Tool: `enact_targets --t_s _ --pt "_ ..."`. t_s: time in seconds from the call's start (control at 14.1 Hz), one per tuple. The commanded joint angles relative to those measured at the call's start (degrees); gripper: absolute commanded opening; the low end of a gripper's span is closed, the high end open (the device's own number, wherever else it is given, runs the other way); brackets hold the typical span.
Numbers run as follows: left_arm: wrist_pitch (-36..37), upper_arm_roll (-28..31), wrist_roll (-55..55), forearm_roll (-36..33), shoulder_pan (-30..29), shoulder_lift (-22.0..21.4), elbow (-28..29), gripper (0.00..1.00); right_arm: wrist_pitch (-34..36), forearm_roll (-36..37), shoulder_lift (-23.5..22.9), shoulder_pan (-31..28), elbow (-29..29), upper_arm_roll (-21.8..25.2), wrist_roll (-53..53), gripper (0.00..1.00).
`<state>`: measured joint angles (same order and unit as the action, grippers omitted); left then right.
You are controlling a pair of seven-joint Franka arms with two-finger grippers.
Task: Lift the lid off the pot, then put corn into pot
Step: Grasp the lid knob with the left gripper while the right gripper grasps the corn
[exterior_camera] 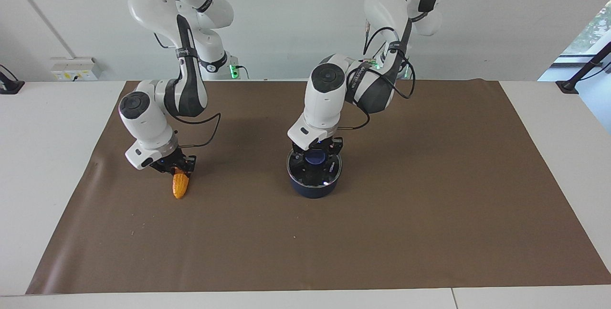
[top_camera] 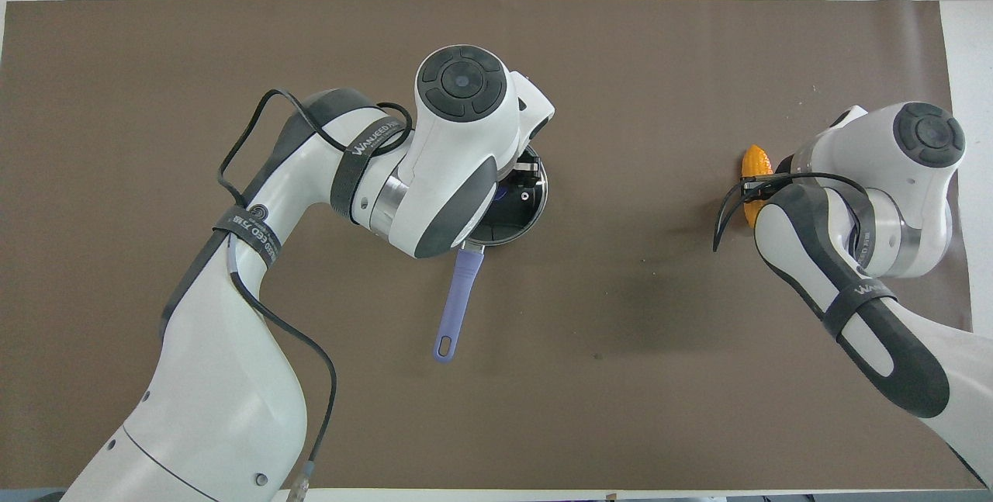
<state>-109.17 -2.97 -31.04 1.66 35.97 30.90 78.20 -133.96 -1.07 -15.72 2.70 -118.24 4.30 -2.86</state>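
We have both grips set: our left gripper point(exterior_camera: 316, 157) is clenched on the blue knob of the round clear glass lid point(exterior_camera: 313, 170), which sits on the small dark navy-blue pot point(exterior_camera: 312, 188) mid-mat, ready to lift it straight up. Our right gripper point(exterior_camera: 177, 169) is clamped on the middle of the small yellow-orange corn cob point(exterior_camera: 180, 184) lying toward the right arm's end of the brown mat point(exterior_camera: 382, 232), so the cob can follow once the pot is open

Lidded pot point(exterior_camera: 312, 186); gripped corn point(exterior_camera: 180, 184)
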Motion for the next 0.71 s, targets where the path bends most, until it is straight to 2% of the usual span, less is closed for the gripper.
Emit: enact_targets --t_s 0.0,0.07,0.21,0.35,0.64 --pt "-0.3 0.9 -2.2 -0.9 1.5 -0.1 0.3 0.14 2.8 0.1 -0.5 -0.2 2.2 -0.3 -0.7 0.0" --pt "-0.3 1.0 -3.6 -0.9 1.5 -0.1 0.1 0.0 2.9 0.1 -0.5 -0.2 2.3 -0.3 -0.7 0.0" --pt "0.7 0.9 -3.9 -0.8 1.5 -1.0 -0.2 0.0 4.6 0.1 -0.5 -0.1 3.1 -0.3 -0.7 0.0" --pt "2.3 1.0 -3.9 -0.4 1.0 -2.4 -0.4 0.0 12.3 0.1 -0.8 0.2 8.1 -0.3 -0.7 0.0" --pt "5.8 1.3 -3.8 0.8 0.4 -5.6 -1.2 0.0 17.3 -0.9 -0.6 1.1 11.7 -0.4 -0.4 0.0"
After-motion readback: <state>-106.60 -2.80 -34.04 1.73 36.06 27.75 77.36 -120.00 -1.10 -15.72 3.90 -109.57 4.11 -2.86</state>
